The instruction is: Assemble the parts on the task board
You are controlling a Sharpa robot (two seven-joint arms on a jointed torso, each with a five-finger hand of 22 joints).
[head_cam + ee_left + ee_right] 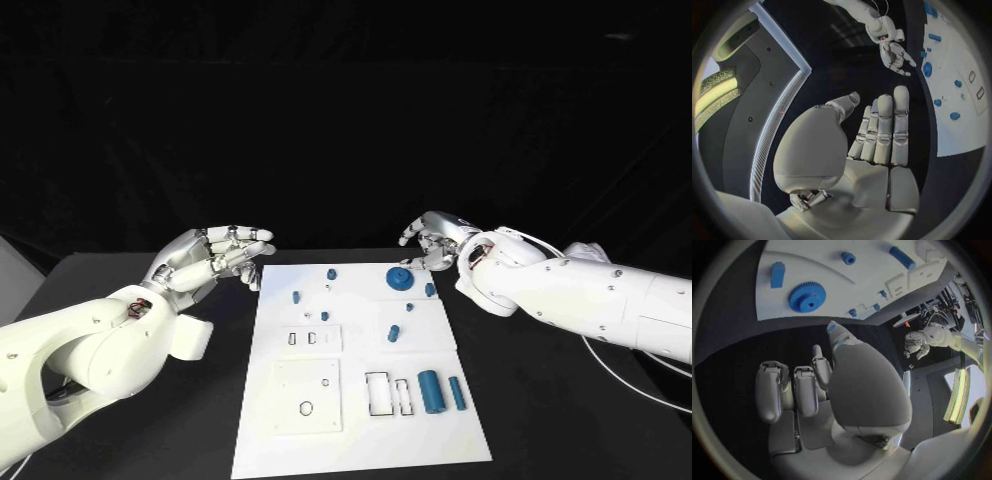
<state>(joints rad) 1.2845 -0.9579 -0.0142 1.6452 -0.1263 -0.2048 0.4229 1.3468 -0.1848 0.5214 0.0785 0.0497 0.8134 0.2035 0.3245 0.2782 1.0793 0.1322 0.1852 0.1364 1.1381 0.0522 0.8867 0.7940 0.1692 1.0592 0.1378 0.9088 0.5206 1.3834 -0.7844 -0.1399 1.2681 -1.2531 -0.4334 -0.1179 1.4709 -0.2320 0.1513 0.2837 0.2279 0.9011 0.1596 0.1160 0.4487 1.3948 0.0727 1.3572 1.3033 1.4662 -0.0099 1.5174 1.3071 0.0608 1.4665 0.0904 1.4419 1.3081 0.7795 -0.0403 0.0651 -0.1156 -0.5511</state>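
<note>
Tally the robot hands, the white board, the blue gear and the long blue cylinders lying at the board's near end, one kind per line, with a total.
hands: 2, left hand and right hand
task board: 1
blue gear: 1
long blue cylinders: 2
total: 6

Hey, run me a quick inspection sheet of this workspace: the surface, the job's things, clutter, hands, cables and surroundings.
Surface: black table, bare around the board.
Job's things: white task board in the middle; blue gear near its far edge; blue cylinder and a slimmer blue bar lying near its right side; small blue pegs scattered across the far half.
Clutter: nothing seen.
Hands: left hand off the board's left far corner, open, holding nothing; right hand above the far right corner by the gear, fingers curled, holding nothing.
Cables: white cable trailing under the right arm.
Surroundings: dark backdrop.
</note>
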